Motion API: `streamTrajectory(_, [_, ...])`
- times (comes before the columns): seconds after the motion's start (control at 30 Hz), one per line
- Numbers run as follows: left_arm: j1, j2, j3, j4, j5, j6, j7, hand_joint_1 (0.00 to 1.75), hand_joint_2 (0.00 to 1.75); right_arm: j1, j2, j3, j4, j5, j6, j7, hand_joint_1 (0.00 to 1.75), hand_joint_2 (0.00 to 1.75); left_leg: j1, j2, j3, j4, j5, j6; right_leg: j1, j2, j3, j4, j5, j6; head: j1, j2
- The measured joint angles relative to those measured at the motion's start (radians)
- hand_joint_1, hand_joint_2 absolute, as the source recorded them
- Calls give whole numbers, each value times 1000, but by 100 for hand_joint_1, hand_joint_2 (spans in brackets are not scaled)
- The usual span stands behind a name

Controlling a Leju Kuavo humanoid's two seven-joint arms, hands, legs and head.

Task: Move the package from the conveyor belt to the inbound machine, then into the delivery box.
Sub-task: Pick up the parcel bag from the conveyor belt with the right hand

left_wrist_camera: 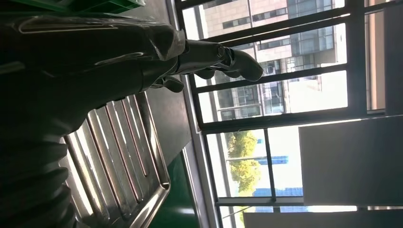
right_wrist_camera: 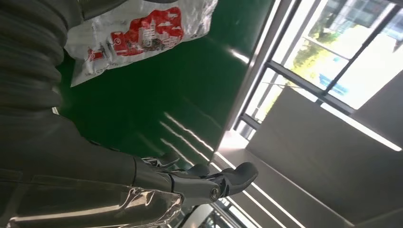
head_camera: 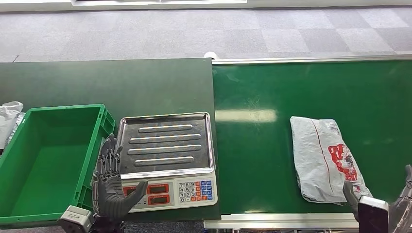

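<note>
One soft grey plastic mailer package with a red printed panel (head_camera: 326, 159) is lying flat on the green conveyor belt (head_camera: 262, 160), just ahead of the right hand (head_camera: 394, 206) and slightly to its inner side; its near corner is sitting close to the thumb, but contact cannot be confirmed. The right hand is holding nothing, its fingers (right_wrist_camera: 223, 183) extended and apart.

One left hand (head_camera: 111, 182) is hovering with fingers spread and nothing in its grasp, beside the steel ribbed weighing pan of the inbound scale (head_camera: 166, 145), which is sitting to its inner side; the green plastic delivery crate (head_camera: 43, 160) is lying to its outer side.

Risks, as judged:
- The mailer is looking thin and slack, so a pinch at one corner is likely leaving the rest drooping and sliding out.
- Its slick film is likely skidding along the belt if the fingers push rather than close.
- A package dragged low is risking a catch on the raised rim of the pan.
</note>
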Motion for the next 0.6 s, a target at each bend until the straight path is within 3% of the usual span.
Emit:
streamTrajectory(0.13, [-58,-9,-3,16,70,9,1,0,175,-169,-118,-22,258,69,15,131,0,175,-2,1,0,1,2,3,-3,1,0,0,3,3,0,0])
streamTrajectory(0.33, [-95,-30,-6,27,106,16,-3,0,175,-428,-262,-16,634,187,33,207,0,175,-3,0,-1,1,4,5,-4,0,-1,0,5,4,0,0])
streamTrajectory(0.47, [-103,-35,-10,30,109,20,1,0,175,-559,-317,20,821,252,71,265,0,175,-3,0,-1,1,4,5,-3,0,-1,0,4,4,0,0])
streamTrajectory(0.6, [-114,-35,-14,41,111,11,4,0,175,-629,-334,65,949,306,143,293,0,175,-3,-1,-2,1,3,5,-3,0,-2,0,4,4,0,0])
